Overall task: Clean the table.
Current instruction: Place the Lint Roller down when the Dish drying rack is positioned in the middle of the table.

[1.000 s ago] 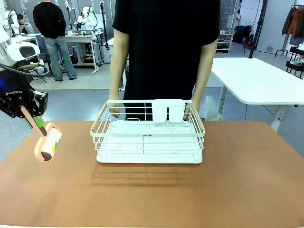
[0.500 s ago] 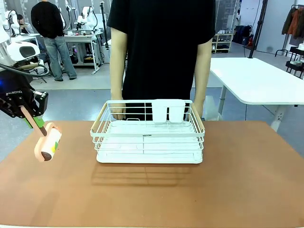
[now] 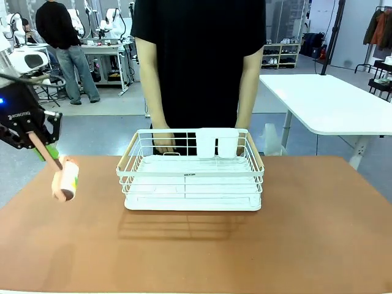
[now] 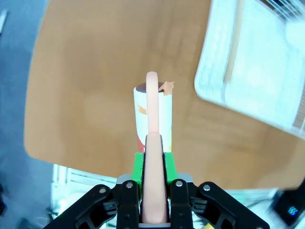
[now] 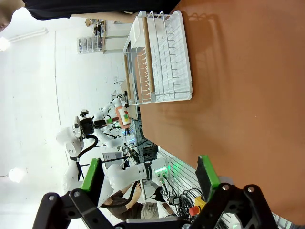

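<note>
The terracotta counter (image 3: 306, 233) is filling the lower frame, hard and flat; the roller (image 3: 66, 178) looks light, best gripped by its stiff pink handle. The left gripper (image 3: 38, 145) is hovering at the left edge, jaws clenched on that handle. The right gripper (image 5: 150, 175) is hanging released.
</note>
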Robot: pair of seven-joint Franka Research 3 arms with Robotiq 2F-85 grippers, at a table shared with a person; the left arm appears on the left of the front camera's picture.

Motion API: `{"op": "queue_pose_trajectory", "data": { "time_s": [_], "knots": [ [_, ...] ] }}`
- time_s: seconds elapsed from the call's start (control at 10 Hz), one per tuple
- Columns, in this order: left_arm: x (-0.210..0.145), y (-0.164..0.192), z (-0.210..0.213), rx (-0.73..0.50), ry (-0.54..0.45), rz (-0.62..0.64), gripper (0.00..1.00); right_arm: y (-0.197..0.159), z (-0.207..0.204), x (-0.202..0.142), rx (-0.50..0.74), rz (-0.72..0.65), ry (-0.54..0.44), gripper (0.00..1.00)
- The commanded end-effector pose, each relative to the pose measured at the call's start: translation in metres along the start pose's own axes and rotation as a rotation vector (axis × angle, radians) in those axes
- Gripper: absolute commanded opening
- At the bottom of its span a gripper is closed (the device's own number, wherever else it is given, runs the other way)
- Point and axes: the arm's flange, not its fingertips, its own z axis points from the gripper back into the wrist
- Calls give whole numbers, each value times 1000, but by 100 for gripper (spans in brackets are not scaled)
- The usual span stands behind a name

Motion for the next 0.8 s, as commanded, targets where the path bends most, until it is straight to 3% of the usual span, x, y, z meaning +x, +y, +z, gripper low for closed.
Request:
{"op": "queue_pose_trajectory", "data": {
  "time_s": [0.0,0.2,0.3,0.4,0.7],
  "knots": [
    [25,-10,-13,76,-110,302,21,3,-1,-4,4,3,1,100],
    [42,-18,-23,65,-150,686,21,3,-1,-4,4,3,1,100],
    [53,-19,-38,42,-225,879,21,3,-1,-4,4,3,1,100],
    [58,-20,-57,-13,-267,973,21,3,-1,-4,4,3,1,100],
    [68,-8,-105,-229,-381,1045,21,3,-1,-4,4,3,1,100]
  ]
}}
